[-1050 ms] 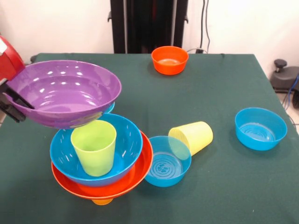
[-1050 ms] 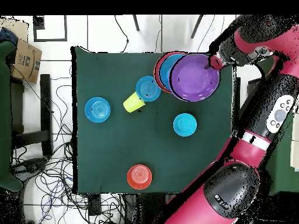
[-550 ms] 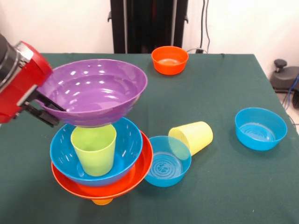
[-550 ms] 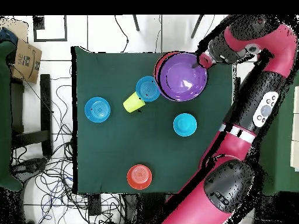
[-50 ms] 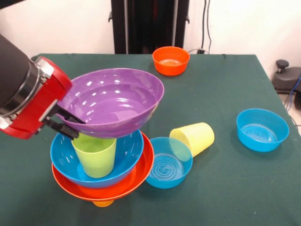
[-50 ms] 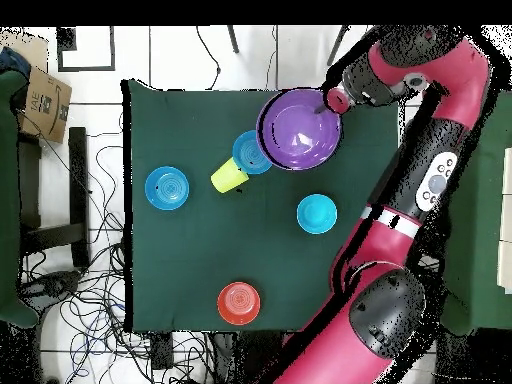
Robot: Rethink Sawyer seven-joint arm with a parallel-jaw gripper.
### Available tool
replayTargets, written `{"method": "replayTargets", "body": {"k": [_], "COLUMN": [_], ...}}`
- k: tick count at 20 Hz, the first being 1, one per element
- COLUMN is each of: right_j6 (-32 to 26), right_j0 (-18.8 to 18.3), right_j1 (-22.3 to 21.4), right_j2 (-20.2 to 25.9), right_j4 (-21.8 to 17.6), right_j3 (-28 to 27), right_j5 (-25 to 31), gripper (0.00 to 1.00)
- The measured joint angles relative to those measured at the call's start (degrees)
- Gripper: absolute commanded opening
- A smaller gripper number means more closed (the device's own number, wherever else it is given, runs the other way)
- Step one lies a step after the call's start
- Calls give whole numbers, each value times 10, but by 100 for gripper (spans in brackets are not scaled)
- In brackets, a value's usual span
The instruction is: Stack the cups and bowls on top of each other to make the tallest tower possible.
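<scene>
My gripper (image 5: 66,123) is shut on the left rim of the large purple bowl (image 5: 113,101) and holds it tilted. The bowl hangs just over the lime green cup (image 5: 96,156); whether it touches the cup I cannot tell. That cup stands in the big blue bowl (image 5: 128,153), which nests in the wide orange bowl (image 5: 143,172) on an orange cup (image 5: 103,203); together these make the tower. Overhead, the purple bowl (image 6: 298,130) covers the tower, with the gripper (image 6: 328,100) at its rim.
A medium blue bowl (image 5: 167,164) leans against the tower, and beside it a pale yellow cup (image 5: 194,137) lies on its side. Another blue bowl (image 5: 262,129) sits at the right, and a small orange bowl (image 5: 170,60) is at the back. Overhead shows a small blue bowl (image 6: 316,213).
The gripper has carried the purple bowl rightward in the front view, from beside the tower to directly over the green cup, and lowered it.
</scene>
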Motion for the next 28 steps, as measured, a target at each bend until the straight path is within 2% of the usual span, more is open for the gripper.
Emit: {"method": "replayTargets", "body": {"k": [5, 8, 11, 19, 28], "right_j6": [0, -4, -10, -64, -108], "right_j0": [0, -1, -1, -6, -16], "right_j1": [9, 12, 12, 12, 11], "right_j2": [43, 76, 92, 159, 209], "right_j4": [-50, -94, -117, -202, -273], "right_j3": [-4, -6, -7, -7, -8], "right_j5": [0, 0, 0, 6, 25], "gripper": [0, 0, 0, 0, 0]}}
